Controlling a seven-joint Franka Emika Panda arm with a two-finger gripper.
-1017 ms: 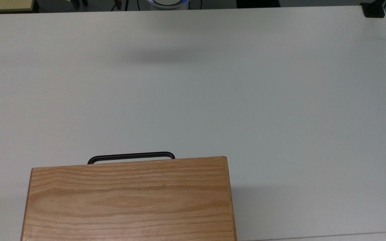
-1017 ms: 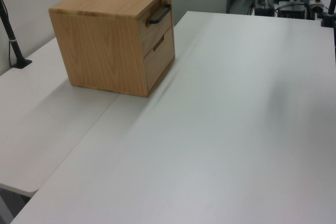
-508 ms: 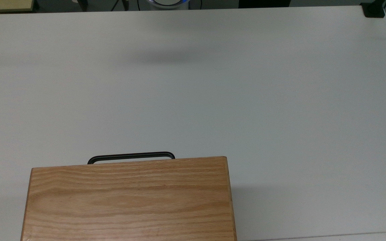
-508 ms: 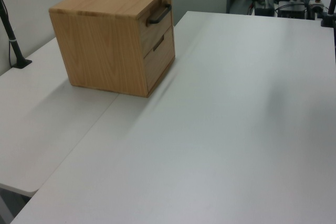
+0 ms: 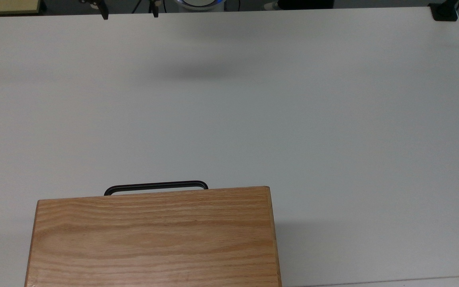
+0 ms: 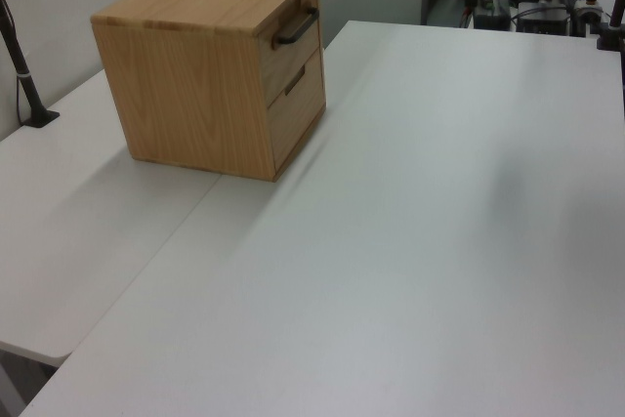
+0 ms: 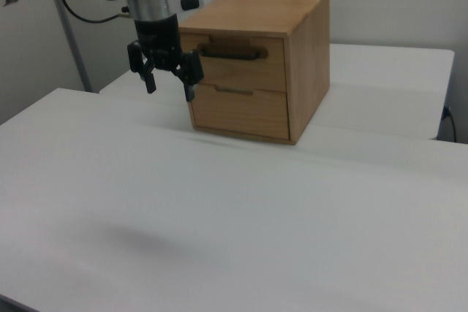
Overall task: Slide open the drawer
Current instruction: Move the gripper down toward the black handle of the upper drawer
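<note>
Oak-grained cabinet [image 7: 256,56] sits on the white desk [image 7: 219,217], top drawer [image 7: 234,63] shut, black handle [image 7: 230,53] untouched. Claw [image 7: 170,82] hangs fingers apart, above the desk, well short of it: best to line up square, straddle the bar's middle, then pull straight out

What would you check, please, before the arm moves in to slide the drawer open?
1. Gripper open enough to take a handle: ok, fingers spread.
2. Top drawer fully shut: ok, front flush.
3. Black handle free of obstruction: ok.
4. Gripper in contact with the handle: not ok, it hangs in the air above the table.
5. Cabinet standing square on the table: ok.
6. Cabinet fixed against sliding: cannot tell.
</note>
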